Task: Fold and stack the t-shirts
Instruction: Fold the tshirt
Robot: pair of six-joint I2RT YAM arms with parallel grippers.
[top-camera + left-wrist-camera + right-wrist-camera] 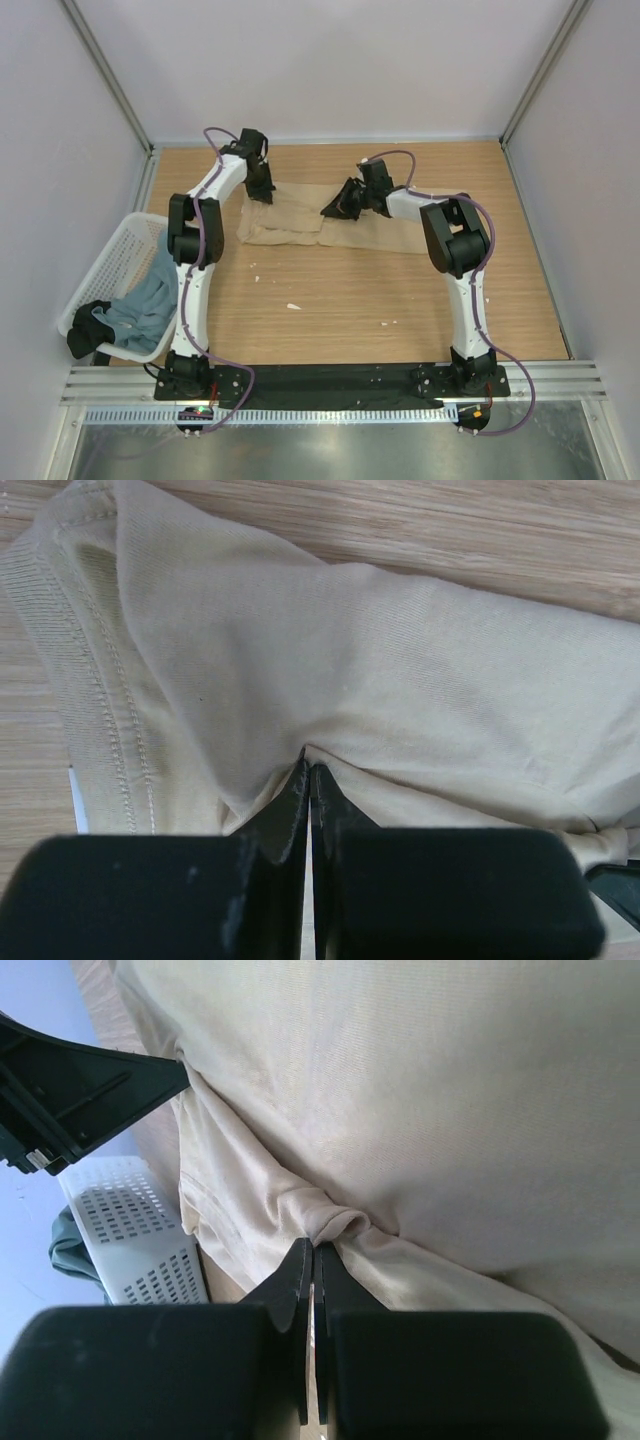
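The tan-beige t-shirt [350,232] lies partly folded on the far part of the wooden table. My left gripper [263,192] is shut on a pinch of its cloth at the left end, seen close in the left wrist view [308,767]. My right gripper [334,208] is shut on a bunched fold near the shirt's middle, seen close in the right wrist view [316,1244]. The tan shirt fills both wrist views [400,670] [420,1090]. The grey-blue t-shirt [150,295] lies crumpled in the white mesh basket [112,255] at the left.
A black cloth item [87,327] hangs over the basket's near corner. The basket [130,1235] and my left arm's gripper body [80,1085] show in the right wrist view. Small white scraps [293,306] lie mid-table. Grey walls close in the table.
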